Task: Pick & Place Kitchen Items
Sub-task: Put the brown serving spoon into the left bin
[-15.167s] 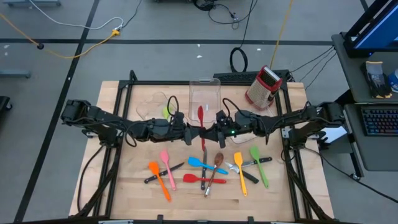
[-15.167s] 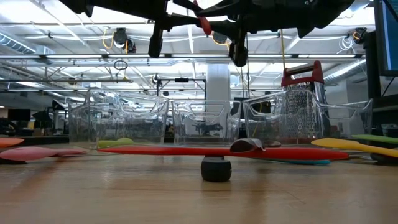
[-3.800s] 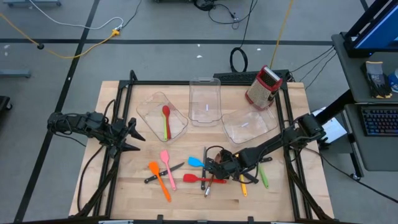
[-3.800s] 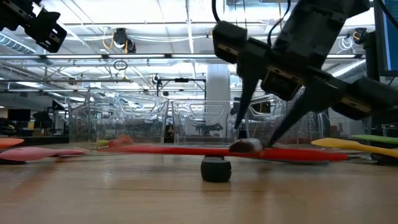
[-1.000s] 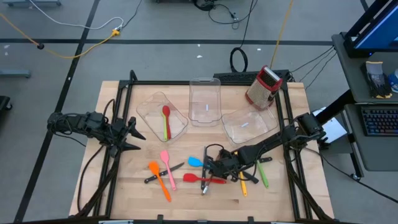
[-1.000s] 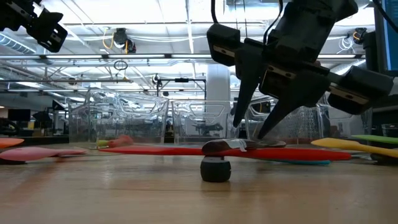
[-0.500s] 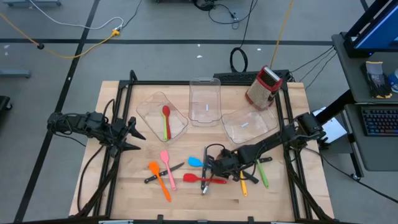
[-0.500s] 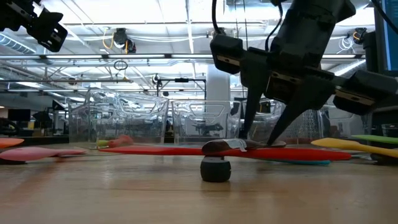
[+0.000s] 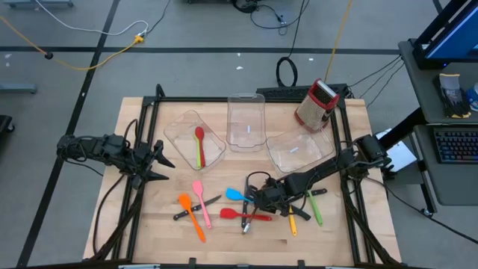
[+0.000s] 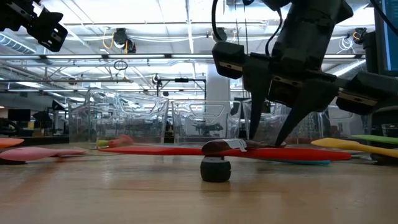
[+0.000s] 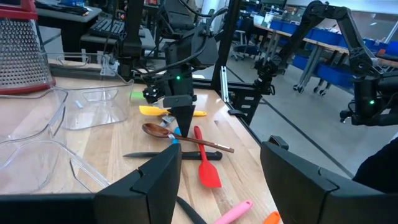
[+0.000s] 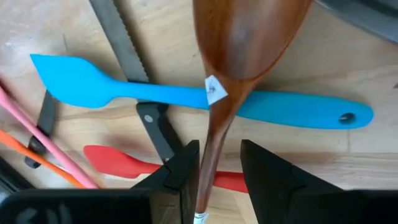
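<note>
The right gripper's [image 12: 214,171] two dark fingers [image 12: 180,175] are standing slightly apart on either side of the brown spoon's [image 12: 239,46] thin handle, and I cannot tell whether they are pinching it or merely straddling it. The spoon's bowl is lying ahead of the fingertips, crossing over the blue spatula [image 12: 155,92], with a small white tag sitting where bowl meets handle. Just beside the fingers a black-handled knife [image 12: 134,74] is running under the blue spatula, and a red spatula [image 12: 124,163] is lying under the spoon handle close to the fingertips; pink and orange handles are showing further off to one side. From table height the fingers are pointing steeply down onto the heap, their tips sitting right at the brown spoon [image 10: 221,146] resting on the long red spatula [image 10: 155,150]. Seen from above, the right gripper [image 9: 258,200] is working in the middle of the table [image 9: 358,119] among the scattered utensils, with a yellow spatula [image 9: 292,222] and a green spatula [image 9: 317,214] lying just beyond its wrist and a pink spatula [image 9: 199,200] and an orange spatula [image 9: 190,214] lying further out on the opposite side. The left gripper [image 9: 160,166] is waiting well apart at the table's left edge, its fingers [image 11: 155,177] spread wide and empty. Past it, a red spoon [image 9: 199,138] and a green utensil are lying inside a clear bin [image 9: 179,131].
</note>
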